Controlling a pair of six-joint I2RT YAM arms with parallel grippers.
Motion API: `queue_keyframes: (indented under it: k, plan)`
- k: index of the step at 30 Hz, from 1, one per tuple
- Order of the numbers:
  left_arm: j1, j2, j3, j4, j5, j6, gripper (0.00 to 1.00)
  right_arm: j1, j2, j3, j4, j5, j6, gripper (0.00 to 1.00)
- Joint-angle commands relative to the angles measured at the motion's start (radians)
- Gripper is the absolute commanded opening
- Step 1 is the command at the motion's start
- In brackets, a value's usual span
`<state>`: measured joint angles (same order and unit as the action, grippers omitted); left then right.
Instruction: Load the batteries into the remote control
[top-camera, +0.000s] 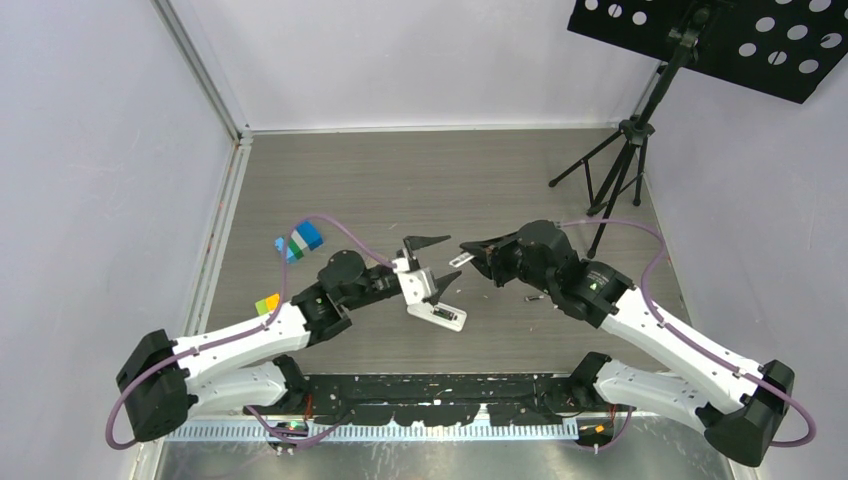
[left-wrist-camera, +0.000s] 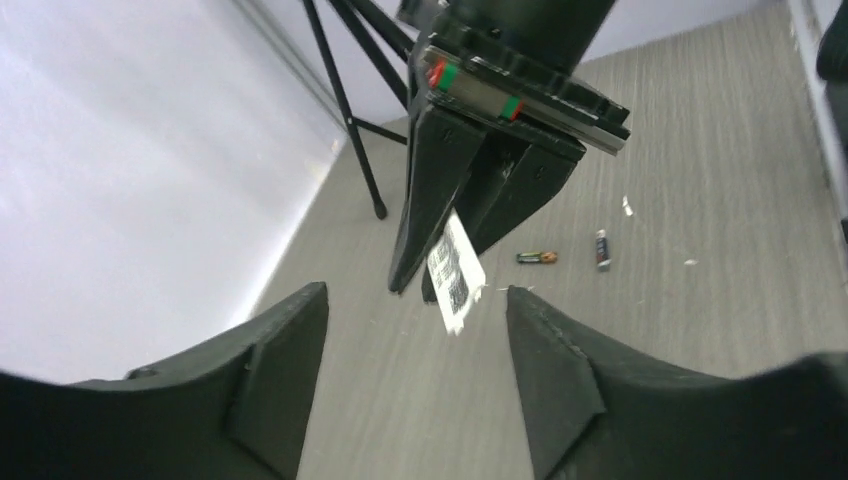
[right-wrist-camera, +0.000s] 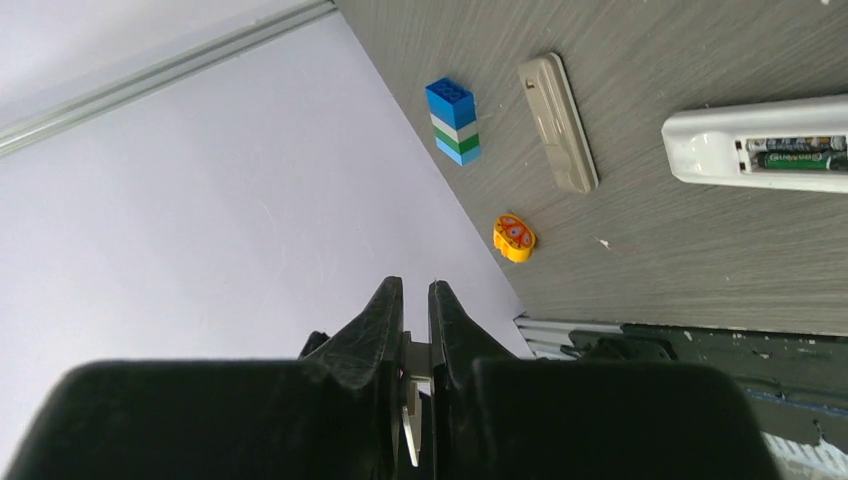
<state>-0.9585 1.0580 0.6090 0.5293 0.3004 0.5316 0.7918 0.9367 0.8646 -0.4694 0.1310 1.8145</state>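
Observation:
The white remote control (right-wrist-camera: 712, 148) lies back-up on the table, with two green-marked batteries (right-wrist-camera: 803, 152) in its open recess. In the top view the remote control (top-camera: 440, 316) sits just under my left wrist. Two loose batteries (left-wrist-camera: 537, 257) (left-wrist-camera: 601, 248) lie on the table past the right arm. My right gripper (top-camera: 465, 248) (right-wrist-camera: 416, 285) is shut on a thin white labelled piece (left-wrist-camera: 455, 270) that hangs above the table. My left gripper (left-wrist-camera: 415, 290) (top-camera: 447, 257) is open and holds nothing. Its fingertips flank the near end of that piece without touching it.
A grey-tan flat bar (right-wrist-camera: 558, 122), a blue-white-green block stack (right-wrist-camera: 453, 120) (top-camera: 300, 240) and a small orange-yellow piece (right-wrist-camera: 514, 237) lie left of the remote. A black tripod (top-camera: 620, 170) stands at the back right. Walls close the left and back sides.

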Motion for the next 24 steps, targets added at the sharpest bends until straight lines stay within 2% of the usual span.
queue_keyframes:
  k: [1,4,6,7,9,12,17,19,24]
  plan:
    - [-0.003,-0.089,-0.027,0.047,-0.143,-0.299,0.74,-0.015,-0.042,0.016,0.040,0.113,-0.064,0.00]
    - [-0.003,-0.124,0.008,-0.089,-0.270,-0.662,0.85,-0.017,-0.062,0.016,0.117,0.171,-0.173,0.00]
    - [-0.003,-0.130,0.071,-0.251,-0.292,-0.943,0.95,-0.016,-0.079,-0.002,0.211,0.181,-0.250,0.00]
    - [-0.003,-0.125,0.090,-0.288,-0.288,-1.050,0.97,-0.017,-0.086,-0.014,0.255,0.180,-0.308,0.00]
    - [-0.003,-0.112,0.089,-0.250,-0.222,-1.276,1.00,-0.016,-0.105,-0.045,0.356,0.164,-0.386,0.00]
    - [-0.002,-0.087,0.049,-0.078,-0.185,-1.518,1.00,-0.017,-0.140,-0.103,0.506,0.131,-0.461,0.00]
    - [-0.003,-0.091,0.065,-0.032,-0.217,-1.622,0.99,-0.017,-0.168,-0.125,0.565,0.086,-0.532,0.00]
    - [-0.002,-0.086,0.093,-0.073,-0.229,-1.648,0.94,-0.016,-0.169,-0.134,0.594,0.058,-0.539,0.00]
    - [0.002,-0.030,0.144,-0.129,-0.225,-1.725,0.73,-0.016,-0.156,-0.142,0.649,0.010,-0.544,0.00]
